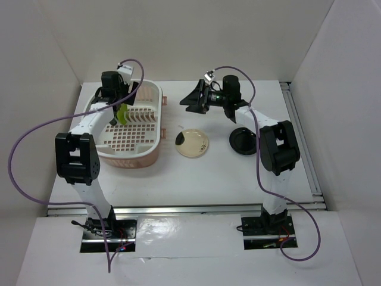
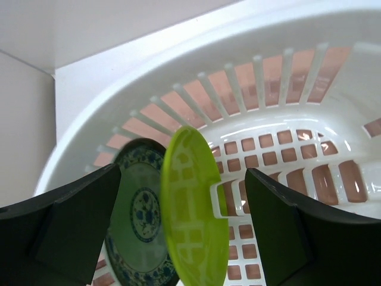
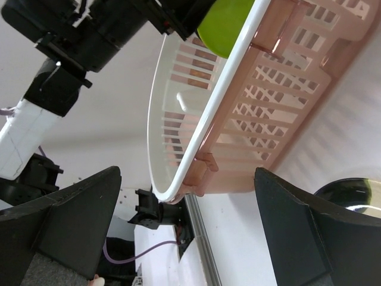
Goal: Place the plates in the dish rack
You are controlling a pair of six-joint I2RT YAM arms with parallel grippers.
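The pale pink dish rack (image 1: 149,149) with its white grid insert stands at the left. The lime green plate (image 1: 121,114) stands on edge in it, and in the left wrist view (image 2: 193,214) it sits between my fingers with a gap on each side. The blue-grey patterned plate (image 2: 138,214) stands upright just behind it. My left gripper (image 1: 121,106) is open above them. The cream plate with a dark blotch (image 1: 192,143) and the glossy black plate (image 1: 244,141) lie flat on the table. My right gripper (image 1: 189,101) is open and empty, right of the rack.
The right wrist view shows the rack's pink side wall (image 3: 280,101) and white rim, with the green plate (image 3: 226,24) above it. White walls enclose the table on three sides. A metal rail (image 1: 300,137) runs along the right edge. Purple cables loop from both arms.
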